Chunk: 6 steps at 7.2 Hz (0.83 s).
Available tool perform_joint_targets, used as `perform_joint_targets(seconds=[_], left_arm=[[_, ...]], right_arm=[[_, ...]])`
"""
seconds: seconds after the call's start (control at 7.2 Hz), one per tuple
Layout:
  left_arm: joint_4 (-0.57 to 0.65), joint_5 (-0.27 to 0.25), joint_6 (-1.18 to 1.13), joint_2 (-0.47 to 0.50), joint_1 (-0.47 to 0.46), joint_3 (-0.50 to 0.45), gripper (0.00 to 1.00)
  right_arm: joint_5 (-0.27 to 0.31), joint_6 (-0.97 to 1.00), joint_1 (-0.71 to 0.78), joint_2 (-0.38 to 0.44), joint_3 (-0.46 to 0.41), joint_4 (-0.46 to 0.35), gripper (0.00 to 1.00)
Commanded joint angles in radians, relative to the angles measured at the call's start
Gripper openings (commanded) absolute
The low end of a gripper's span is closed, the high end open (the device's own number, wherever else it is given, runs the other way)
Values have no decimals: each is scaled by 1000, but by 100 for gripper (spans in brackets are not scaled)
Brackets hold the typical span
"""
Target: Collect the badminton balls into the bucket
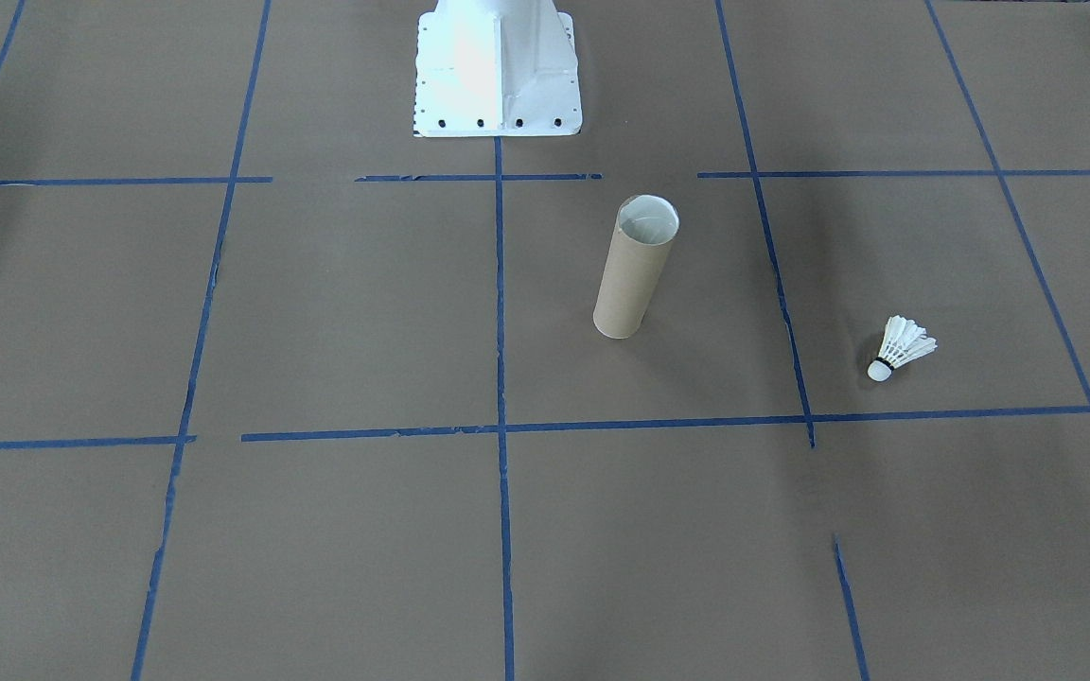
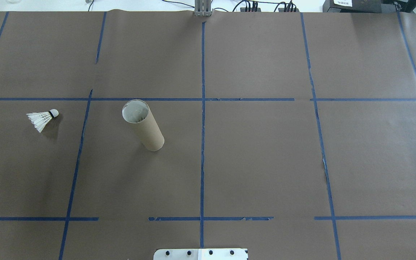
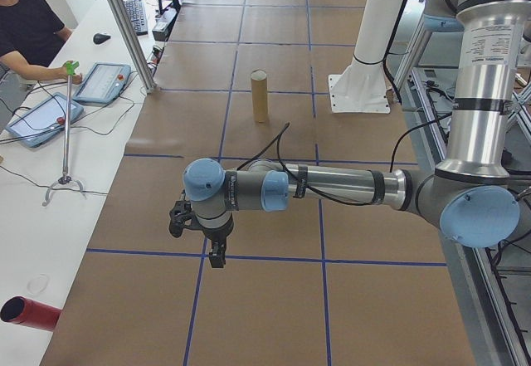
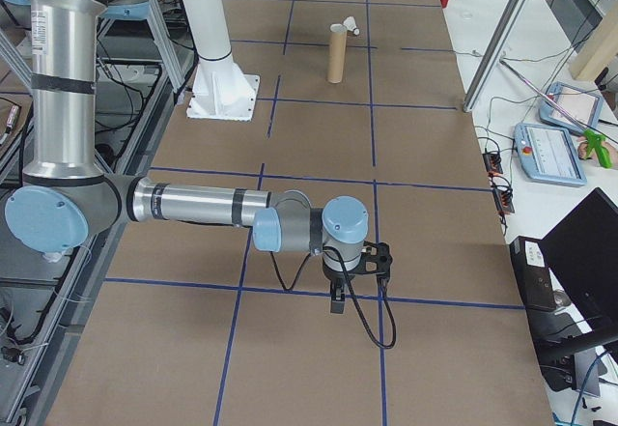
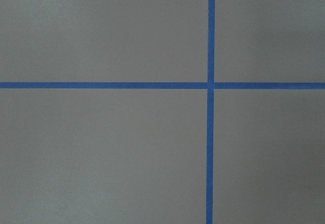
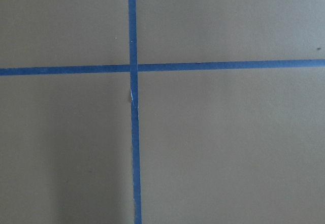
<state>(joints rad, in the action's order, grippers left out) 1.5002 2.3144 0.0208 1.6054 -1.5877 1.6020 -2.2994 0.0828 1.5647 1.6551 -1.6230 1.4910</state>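
A white feather shuttlecock lies on its side on the brown paper, cork tip toward the bucket. The bucket, a tall tan cardboard tube, stands upright with its open mouth up, a grid line apart from the shuttlecock. The exterior right view shows both far down the table, bucket and shuttlecock. My left gripper hangs low over the paper, far from both. My right gripper hangs low at the other end. Whether either is open or shut I cannot tell. Both wrist views show only paper and blue tape.
The white robot base stands at the table's middle edge. Blue tape lines grid the paper. A side table holds tablets, a red cylinder and a person's arm. A metal post rises at the table's rim.
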Motion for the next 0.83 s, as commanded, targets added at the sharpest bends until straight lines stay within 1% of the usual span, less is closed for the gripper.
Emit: perform_joint_targets(seconds=[0.0, 0.28, 0.42, 0.56, 0.69], left_arm=[[-1, -1, -5, 8, 0, 1, 100], [0, 2, -36, 27, 3, 7, 100], [3, 3, -100, 34, 17, 50, 100], [8, 14, -204, 34, 75, 120, 100], [26, 116, -373, 34, 168, 192, 100]], right_arm=[[0, 0, 0, 0, 0, 0, 100], [0, 0, 0, 0, 0, 0, 100], [0, 0, 0, 0, 0, 0, 100], [0, 0, 0, 0, 0, 0, 100], [0, 0, 0, 0, 0, 0, 100]])
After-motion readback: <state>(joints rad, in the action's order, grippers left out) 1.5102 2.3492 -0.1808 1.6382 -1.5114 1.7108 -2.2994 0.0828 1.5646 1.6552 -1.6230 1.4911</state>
